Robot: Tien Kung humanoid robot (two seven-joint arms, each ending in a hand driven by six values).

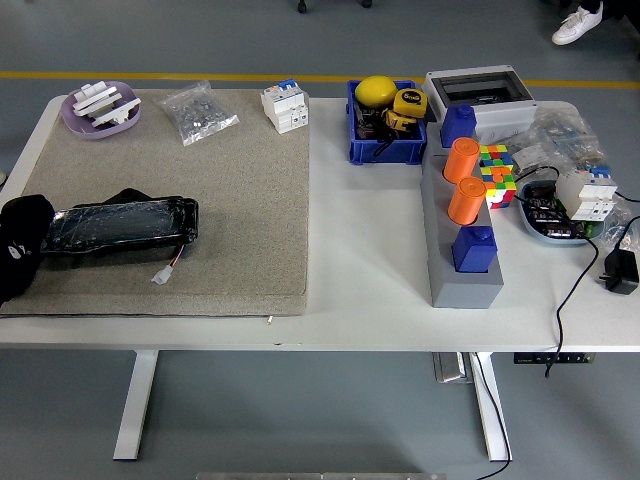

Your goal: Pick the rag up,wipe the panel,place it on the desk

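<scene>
A black glossy panel (122,226) wrapped in clear film lies on the beige mat (230,200), near its left side, with a small white plug on a wire (166,272) at its front right. My left hand (20,250) comes in at the picture's left edge as a black mass with a white mark. It overlaps the panel's left end. I cannot make out a separate rag; it may be part of that black mass. My right arm is out of the picture.
At the mat's far edge are a purple dish (100,108), a bag of small parts (200,112) and a white breaker (285,106). To the right stand a blue bin (385,125), a grey block with orange and blue pegs (465,235), a colour cube (497,172) and cables.
</scene>
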